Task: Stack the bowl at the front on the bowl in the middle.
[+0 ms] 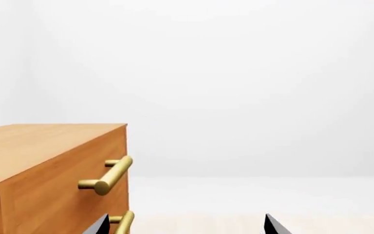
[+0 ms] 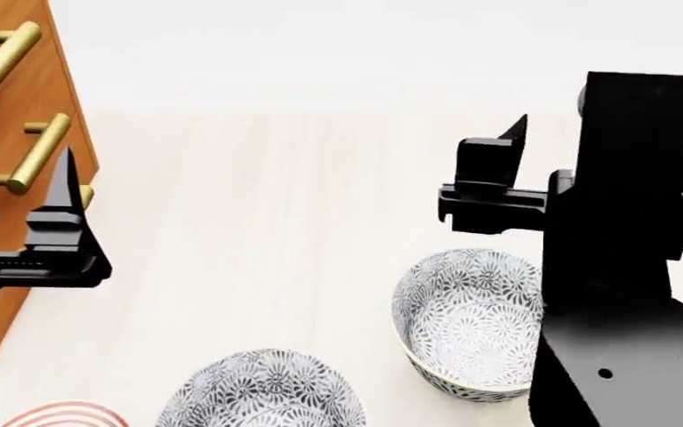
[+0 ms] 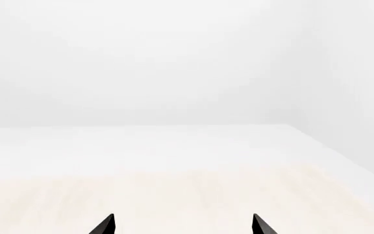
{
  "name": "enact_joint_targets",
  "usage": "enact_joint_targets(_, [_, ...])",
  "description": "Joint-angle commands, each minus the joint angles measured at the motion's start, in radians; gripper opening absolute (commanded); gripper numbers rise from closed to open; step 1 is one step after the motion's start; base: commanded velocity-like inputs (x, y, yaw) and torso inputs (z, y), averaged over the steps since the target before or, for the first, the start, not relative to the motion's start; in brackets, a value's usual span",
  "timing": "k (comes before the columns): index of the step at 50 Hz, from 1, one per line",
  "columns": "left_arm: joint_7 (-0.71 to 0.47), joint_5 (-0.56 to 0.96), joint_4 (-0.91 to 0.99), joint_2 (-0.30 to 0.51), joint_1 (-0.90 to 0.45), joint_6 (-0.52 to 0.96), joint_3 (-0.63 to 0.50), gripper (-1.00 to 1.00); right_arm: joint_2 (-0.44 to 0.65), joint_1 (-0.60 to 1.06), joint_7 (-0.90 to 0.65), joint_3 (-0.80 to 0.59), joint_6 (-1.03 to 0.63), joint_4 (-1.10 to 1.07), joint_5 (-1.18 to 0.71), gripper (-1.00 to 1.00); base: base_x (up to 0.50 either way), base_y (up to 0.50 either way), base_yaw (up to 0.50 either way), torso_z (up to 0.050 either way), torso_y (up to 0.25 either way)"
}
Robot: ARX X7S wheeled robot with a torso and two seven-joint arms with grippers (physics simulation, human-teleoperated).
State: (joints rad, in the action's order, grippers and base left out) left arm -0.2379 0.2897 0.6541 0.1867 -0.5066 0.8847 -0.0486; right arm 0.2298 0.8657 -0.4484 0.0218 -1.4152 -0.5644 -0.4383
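Both sets of jaws stand open and empty. My right gripper (image 2: 502, 169) hovers above the patterned bowl (image 2: 472, 320); another bowl (image 2: 259, 391) sits nearer, leftward. Descending blind, I judge the bulky arm may clip its rim.

Two bowls (image 2: 470, 322) (image 2: 261, 391) carried a dense dark-blue floral pattern on white. A third bowl (image 2: 67, 415) showed red concentric rings on white. The cabinet (image 2: 24, 107) was orange-brown wood with brass-gold handles (image 2: 4, 60). The tabletop (image 2: 294, 213) was pale cream woodgrain. The right gripper (image 2: 496, 182) and left gripper (image 2: 51, 227) were black.
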Motion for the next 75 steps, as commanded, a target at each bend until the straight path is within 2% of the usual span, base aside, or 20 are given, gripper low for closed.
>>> enact_joint_targets(1, [-0.009,0.016,0.016,0.003,-0.006,0.018,0.007,1.00,0.172,0.261,-0.469,0.095,-0.145,0.220,-0.696,1.00,0.00,0.00,0.00,0.000,0.000])
enact_joint_targets(3, [-0.010,0.017,0.012,0.003,-0.007,0.015,0.005,1.00,0.187,0.287,-0.515,0.075,-0.152,0.276,-0.732,1.00,0.00,0.00,0.00,0.000,0.000])
enact_joint_targets(5, [-0.010,0.017,0.007,0.003,-0.009,0.013,0.002,1.00,0.201,0.315,-0.603,0.069,-0.151,0.376,-0.859,1.00,0.00,0.00,0.00,0.000,0.000])
enact_joint_targets(20, [-0.011,0.022,-0.018,0.010,-0.015,-0.004,-0.005,1.00,0.298,0.388,-0.441,-0.007,-0.067,0.702,-0.796,1.00,0.00,0.00,0.00,0.000,0.000])
enact_joint_targets(24, [-0.012,0.023,-0.027,0.009,-0.016,-0.009,-0.008,1.00,0.332,0.396,-0.359,-0.071,-0.008,0.780,-0.724,1.00,0.00,0.00,0.00,0.000,0.000])
enact_joint_targets(29, [-0.012,0.029,-0.025,0.013,-0.018,-0.006,-0.008,1.00,0.325,0.401,-0.359,-0.062,-0.036,0.913,-0.735,1.00,0.00,0.00,0.00,0.000,0.000])
enact_joint_targets(36, [-0.011,0.032,-0.035,0.016,-0.020,-0.014,-0.014,1.00,0.329,0.369,-0.232,-0.131,0.020,1.021,-0.693,1.00,0.00,0.00,0.00,0.000,0.000])
enact_joint_targets(39, [-0.007,0.034,-0.045,0.019,-0.029,-0.018,-0.016,1.00,0.315,0.389,-0.134,-0.201,0.052,1.144,-0.644,1.00,0.00,0.00,0.00,0.000,0.000])
enact_joint_targets(40, [-0.001,0.038,-0.045,0.027,-0.032,-0.015,-0.012,1.00,0.231,0.394,0.016,-0.351,0.188,1.294,-0.504,1.00,0.00,0.00,0.00,0.000,0.000])
enact_joint_targets(41, [-0.001,0.038,-0.045,0.027,-0.032,-0.016,-0.012,1.00,0.217,0.422,0.166,-0.432,0.221,1.444,-0.472,1.00,0.00,0.00,0.00,0.000,0.000])
enact_joint_targets(42, [-0.002,0.038,-0.048,0.028,-0.031,-0.018,-0.013,1.00,0.210,0.431,0.230,-0.444,0.236,1.499,-0.459,1.00,0.00,0.00,0.00,0.000,0.000])
enact_joint_targets(68, [-0.010,0.060,-0.051,0.041,-0.026,-0.021,-0.006,1.00,0.112,0.503,0.453,-0.549,0.416,1.845,-0.336,1.00,0.00,0.00,0.00,0.000,0.000])
enact_joint_targets(75, [-0.012,0.063,-0.058,0.046,-0.023,-0.027,-0.004,1.00,0.105,0.489,0.464,-0.506,0.428,1.871,-0.284,1.00,0.00,0.00,0.00,0.000,0.000])
